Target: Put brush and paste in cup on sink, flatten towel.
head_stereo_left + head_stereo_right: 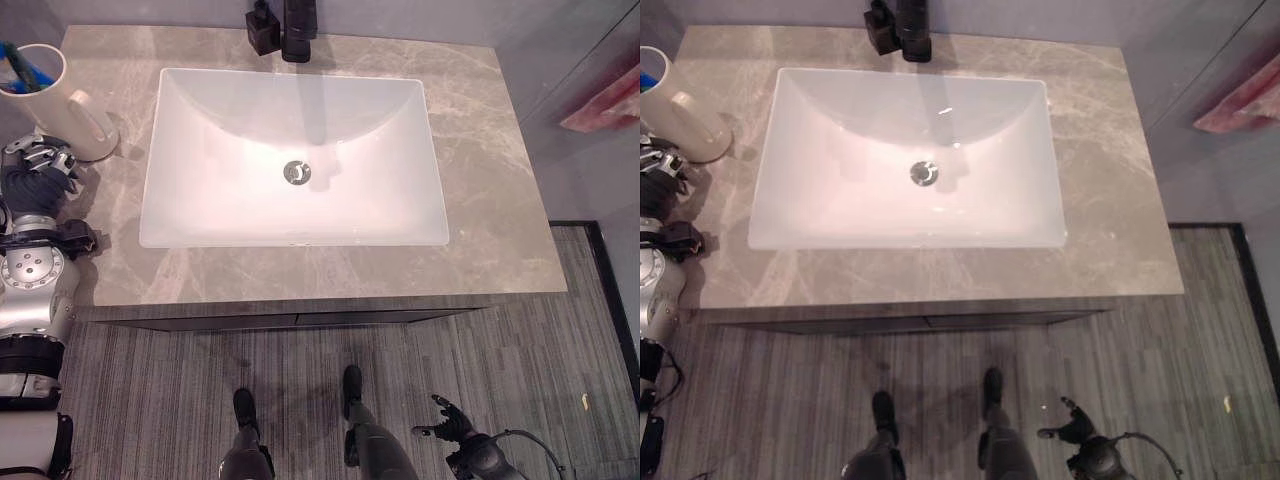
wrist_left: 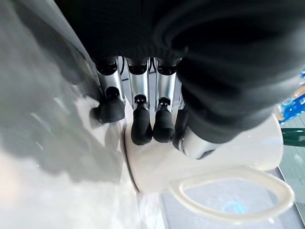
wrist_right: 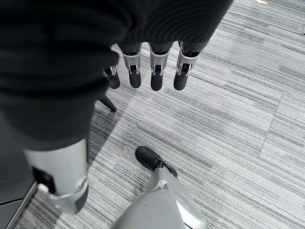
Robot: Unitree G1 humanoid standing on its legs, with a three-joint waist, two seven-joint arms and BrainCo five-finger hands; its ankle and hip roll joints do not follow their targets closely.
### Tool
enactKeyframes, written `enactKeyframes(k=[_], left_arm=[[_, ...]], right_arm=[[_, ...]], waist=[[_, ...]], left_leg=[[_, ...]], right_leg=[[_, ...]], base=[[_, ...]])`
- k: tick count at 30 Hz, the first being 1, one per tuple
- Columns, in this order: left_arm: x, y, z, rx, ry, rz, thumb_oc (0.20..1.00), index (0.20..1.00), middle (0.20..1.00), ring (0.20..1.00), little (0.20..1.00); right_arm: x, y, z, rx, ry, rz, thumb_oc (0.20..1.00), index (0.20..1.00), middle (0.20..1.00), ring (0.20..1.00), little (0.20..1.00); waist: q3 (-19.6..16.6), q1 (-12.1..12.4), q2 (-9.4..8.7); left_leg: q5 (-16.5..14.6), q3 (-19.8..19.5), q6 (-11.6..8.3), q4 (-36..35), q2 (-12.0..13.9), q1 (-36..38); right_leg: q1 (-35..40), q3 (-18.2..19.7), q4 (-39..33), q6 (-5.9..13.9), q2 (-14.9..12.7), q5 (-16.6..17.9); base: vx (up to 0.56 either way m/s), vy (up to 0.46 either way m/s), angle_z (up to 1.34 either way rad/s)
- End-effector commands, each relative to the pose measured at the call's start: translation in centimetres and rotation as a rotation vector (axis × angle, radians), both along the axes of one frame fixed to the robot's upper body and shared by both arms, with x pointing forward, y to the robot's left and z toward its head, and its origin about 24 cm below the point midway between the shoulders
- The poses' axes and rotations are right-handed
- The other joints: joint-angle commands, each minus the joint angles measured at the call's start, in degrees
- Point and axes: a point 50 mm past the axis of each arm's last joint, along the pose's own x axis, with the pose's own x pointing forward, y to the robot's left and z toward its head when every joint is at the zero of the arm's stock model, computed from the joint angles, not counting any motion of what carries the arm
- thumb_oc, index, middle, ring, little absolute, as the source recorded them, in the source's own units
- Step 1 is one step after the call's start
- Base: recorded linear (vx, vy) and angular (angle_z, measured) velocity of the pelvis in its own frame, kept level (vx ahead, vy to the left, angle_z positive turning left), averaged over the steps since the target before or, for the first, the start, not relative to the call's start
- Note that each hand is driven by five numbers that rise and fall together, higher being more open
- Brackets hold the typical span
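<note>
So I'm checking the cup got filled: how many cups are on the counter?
1. The white cup stands at the counter's back left corner, blue items inside, the left hand just in front of it.

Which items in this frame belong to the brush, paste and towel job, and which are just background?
Job items:
- white cup with blue items in it, on the counter left of the sink
- left robot hand beside the cup
- right robot hand hanging low over the floor

Background:
- black faucet
- black dispenser
- pink cloth at the right edge
</note>
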Motion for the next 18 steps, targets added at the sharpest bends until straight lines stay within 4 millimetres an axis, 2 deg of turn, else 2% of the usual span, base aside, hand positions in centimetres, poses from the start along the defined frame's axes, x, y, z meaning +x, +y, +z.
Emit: enactKeyframes(k=[1, 6, 13, 18], left_arm=[[0.6, 0.4, 0.4, 0.017, 0.014, 0.046, 0.200, 0.200, 0.200, 0.200, 0.200], [0.7, 0.7, 1.2, 0.016, -0.003, 0.073, 0.200, 0.200, 0.200, 0.200, 0.200], [0.7, 2.0, 3.7, 0.028, -0.042, 0.154, 0.200, 0.200, 0.200, 0.200, 0.200], [0.8, 2.5, 5.7, 0.063, -0.055, 0.209, 0.200, 0.200, 0.200, 0.200, 0.200]], right_arm=[[1.8, -1.7, 1.5, -0.057, -0.070, 0.019, 1.000, 1.000, 1.000, 1.000, 1.000], [1.7, -1.7, 1.5, -0.056, -0.071, 0.023, 1.000, 1.000, 1.000, 1.000, 1.000], [1.8, -1.6, 1.5, -0.053, -0.073, 0.030, 1.000, 1.000, 1.000, 1.000, 1.000], [2.7, -1.1, 2.1, -0.069, -0.103, 0.121, 1.000, 1.000, 1.000, 1.000, 1.000]], waist=[[2.31, -1.40, 0.40], [2.39, -1.67, 0.23], [2.70, -2.12, -0.06], [2.94, -2.55, -0.25]], left_leg=[[-0.52, -2.34, 1.92, 0.29, -1.22, 1.69], [-0.43, -2.16, 1.87, 0.29, -1.09, 1.43], [-0.38, -1.95, 1.90, 0.29, -1.03, 0.70], [-0.30, -1.91, 1.91, 0.29, -1.13, 0.02]], right_leg=[[3.84, -0.04, -0.10, 6.26, -3.55, 4.89], [3.44, 0.23, -0.10, 6.26, -3.38, 4.97], [2.52, 0.57, -0.10, 6.43, -3.19, 5.71], [2.16, 0.25, -0.10, 6.66, -3.26, 6.05]], base=[[0.00, 0.002, -0.08], [0.00, 0.000, 0.00], [0.00, 0.000, 0.00], [0.00, 0.000, 0.00]])
